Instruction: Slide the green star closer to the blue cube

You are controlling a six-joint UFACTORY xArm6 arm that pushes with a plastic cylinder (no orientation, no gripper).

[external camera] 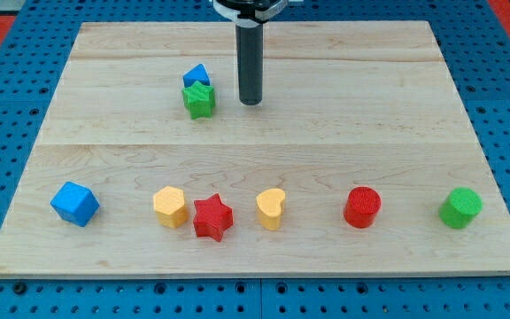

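Camera view: no jaws, my tip (251,101) stands just right of the green star (199,100).

Single camera looking down at steep angle from view's bottom edge, facing across counter (326,142), taking in whole board; far edge receding toward top. Rod entering from top.

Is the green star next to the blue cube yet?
Not yet. The green star sits at the view's top, touching a small blue block. The blue cube is far off at the bottom left. My tip stands just right of the star, apart from it. The whole slide remains.
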